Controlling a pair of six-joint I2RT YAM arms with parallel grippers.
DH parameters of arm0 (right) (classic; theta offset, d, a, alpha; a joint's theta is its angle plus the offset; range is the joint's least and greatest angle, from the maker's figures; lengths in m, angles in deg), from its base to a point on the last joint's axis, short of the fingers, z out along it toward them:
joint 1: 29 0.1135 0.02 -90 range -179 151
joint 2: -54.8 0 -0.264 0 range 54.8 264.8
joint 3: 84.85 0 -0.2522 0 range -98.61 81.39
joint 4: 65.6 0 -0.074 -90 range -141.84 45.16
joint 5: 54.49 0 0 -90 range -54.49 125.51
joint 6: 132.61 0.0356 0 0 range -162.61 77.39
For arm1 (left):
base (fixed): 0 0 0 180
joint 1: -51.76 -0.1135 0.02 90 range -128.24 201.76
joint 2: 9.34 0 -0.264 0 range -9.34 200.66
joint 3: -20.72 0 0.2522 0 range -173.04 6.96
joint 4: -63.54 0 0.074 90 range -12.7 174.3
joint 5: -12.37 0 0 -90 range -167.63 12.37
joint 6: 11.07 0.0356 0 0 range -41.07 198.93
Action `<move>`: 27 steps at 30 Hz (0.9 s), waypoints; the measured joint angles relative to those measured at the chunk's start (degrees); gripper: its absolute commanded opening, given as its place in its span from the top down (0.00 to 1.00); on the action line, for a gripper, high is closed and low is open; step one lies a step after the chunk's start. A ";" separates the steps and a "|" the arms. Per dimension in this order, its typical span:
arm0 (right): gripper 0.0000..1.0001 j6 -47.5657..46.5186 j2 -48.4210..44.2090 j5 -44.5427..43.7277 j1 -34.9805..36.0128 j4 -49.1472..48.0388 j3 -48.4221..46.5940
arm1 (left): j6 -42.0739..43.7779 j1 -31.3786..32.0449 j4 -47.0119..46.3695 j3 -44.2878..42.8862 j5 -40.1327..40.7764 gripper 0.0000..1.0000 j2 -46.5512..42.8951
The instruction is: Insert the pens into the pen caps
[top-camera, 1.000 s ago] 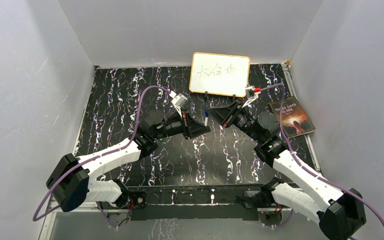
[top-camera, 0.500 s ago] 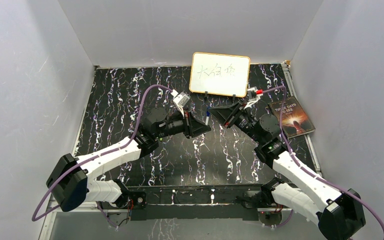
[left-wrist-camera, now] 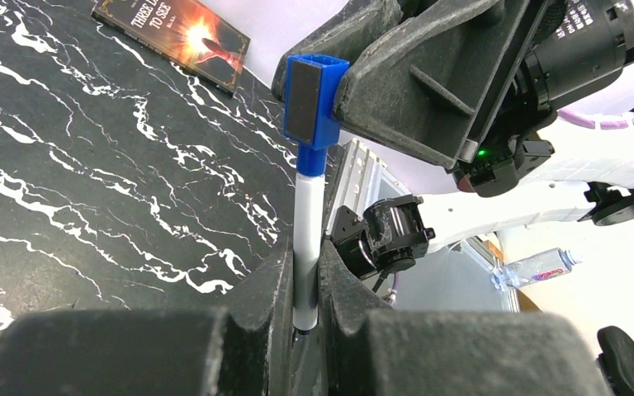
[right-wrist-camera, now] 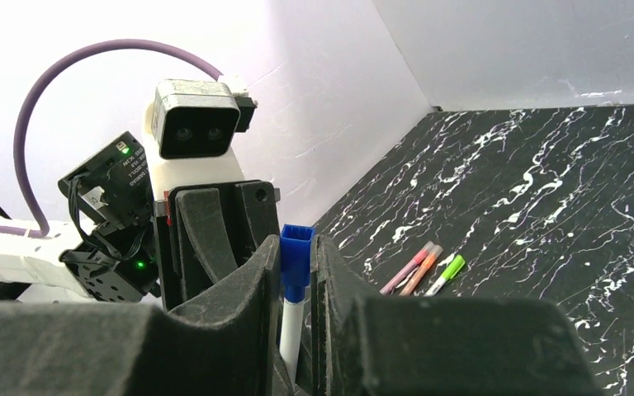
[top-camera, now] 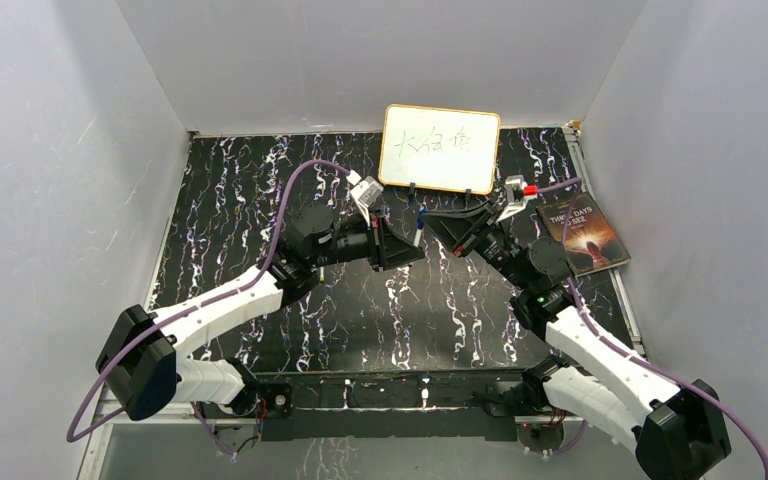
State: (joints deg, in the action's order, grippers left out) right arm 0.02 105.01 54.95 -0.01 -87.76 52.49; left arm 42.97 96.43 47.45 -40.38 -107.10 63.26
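Both had drifted up-frame, I noted: left gripper [left-wrist-camera: 304, 276] clamped the white pen [left-wrist-camera: 308, 231], right gripper [right-wrist-camera: 297, 276] its seemingly seated blue cap [left-wrist-camera: 314, 103].

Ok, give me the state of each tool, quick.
Left tool: closed on the white pen.
Right tool: closed on the blue pen cap, which sits on the pen's tip.

bright, even light is spread over the scene; the white walls [right-wrist-camera: 314, 82] are washed out. the left tool [left-wrist-camera: 307, 272] and right tool [right-wrist-camera: 295, 272] are blurred nearest the lens.
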 measured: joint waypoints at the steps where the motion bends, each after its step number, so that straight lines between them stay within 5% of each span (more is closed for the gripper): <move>1: 1.00 -0.26 0.00 0.00 -0.11 -0.59 0.22 | 0.02 -0.07 0.07 -0.55 -0.42 1.00 0.31; 27: 1.00 -3.15 -1.46 -0.55 -0.90 -4.15 3.63 | 0.68 -1.95 3.32 -5.01 -7.02 1.00 3.54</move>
State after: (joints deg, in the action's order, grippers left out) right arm -3.13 103.55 54.40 -0.91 -91.91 56.11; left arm 43.65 94.48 50.77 -45.38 -114.12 66.80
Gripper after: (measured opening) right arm 0.134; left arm 0.076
